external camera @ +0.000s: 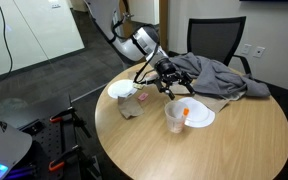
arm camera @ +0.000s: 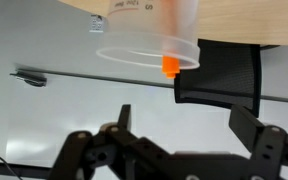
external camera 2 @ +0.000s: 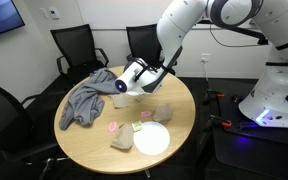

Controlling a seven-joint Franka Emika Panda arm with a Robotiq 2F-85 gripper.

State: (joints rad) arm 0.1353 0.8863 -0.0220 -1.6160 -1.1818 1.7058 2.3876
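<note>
The gripper (external camera: pixel 164 78) hangs low over the round tabletop (external camera: pixel 234 140) with its jaws spread wide and nothing between them, as the wrist view shows (arm camera: pixel 179 118). It hangs in the air, clear of the grey cloth (external camera: pixel 216 76), which lies heaped toward the edge by the black chair (external camera: pixel 216 38) and reaches the rim there in both exterior views (external camera 2: pixel 84 100). A white plate (external camera: pixel 122 90) stands just on the gripper's other side, and a clear cup (external camera: pixel 174 116) with an orange piece (arm camera: pixel 170 67) in it stands near another white plate (external camera: pixel 202 118), closer to the middle. The risk, as I judge it, is a spread finger catching a fold: any sideways move would then drag the cloth, which could slide off the rim. A low swing the other way could knock the plate or tip the light cup.
</note>
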